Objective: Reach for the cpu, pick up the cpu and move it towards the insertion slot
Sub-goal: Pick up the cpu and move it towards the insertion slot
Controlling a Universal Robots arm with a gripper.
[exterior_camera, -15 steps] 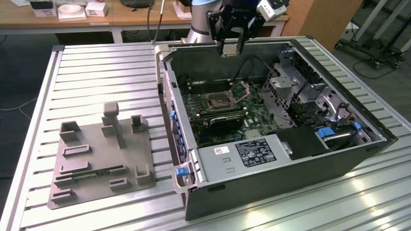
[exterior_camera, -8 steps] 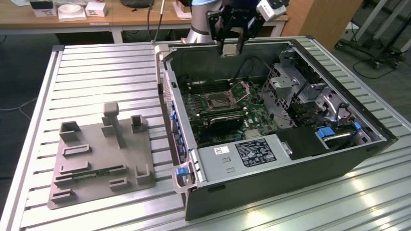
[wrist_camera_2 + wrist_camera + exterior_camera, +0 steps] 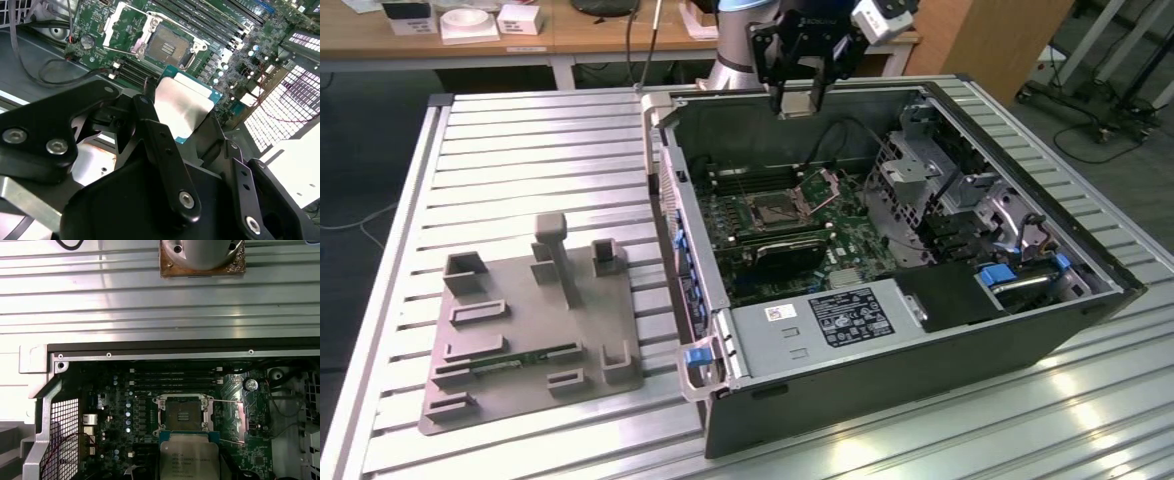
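My gripper [image 3: 797, 100] hangs over the back wall of the open computer case, shut on the cpu [image 3: 182, 107], a thin square chip with a pale silver top. The black fingers [image 3: 150, 117] clamp its edges. The cpu [image 3: 189, 457] is in the air above the green board, still high above the insertion slot [image 3: 181, 415] and well back from it. The insertion slot [image 3: 774, 208] is a square silver-framed socket with a dark centre [image 3: 167, 46], and its hinged plate [image 3: 825, 185] stands open beside it.
The case [image 3: 894, 330] lies open on a slatted metal table [image 3: 520, 150]. A grey plastic tray [image 3: 520, 320] lies at the exterior view's left. Long memory slots [image 3: 175, 377], a drive cage [image 3: 921, 170] and black cables [image 3: 55, 75] crowd around the socket.
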